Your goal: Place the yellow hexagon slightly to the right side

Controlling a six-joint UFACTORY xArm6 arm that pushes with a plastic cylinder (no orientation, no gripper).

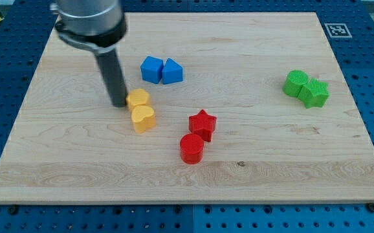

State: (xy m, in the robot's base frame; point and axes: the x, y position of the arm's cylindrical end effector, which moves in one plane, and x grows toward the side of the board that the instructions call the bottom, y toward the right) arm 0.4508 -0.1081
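The yellow hexagon [138, 98] lies left of the board's middle, touching a yellow heart [143, 119] just below it. My tip [118, 103] is down on the board right at the hexagon's left side, touching it or nearly so. The dark rod rises from there toward the view's top left.
A blue cube [151, 69] and a blue wedge-like block [172, 71] sit together above the hexagon. A red star [203, 123] and red cylinder [191, 148] lie to the lower right. Two green blocks [297, 83] [314, 93] sit at the right. The wooden board [271, 155] ends in blue pegboard.
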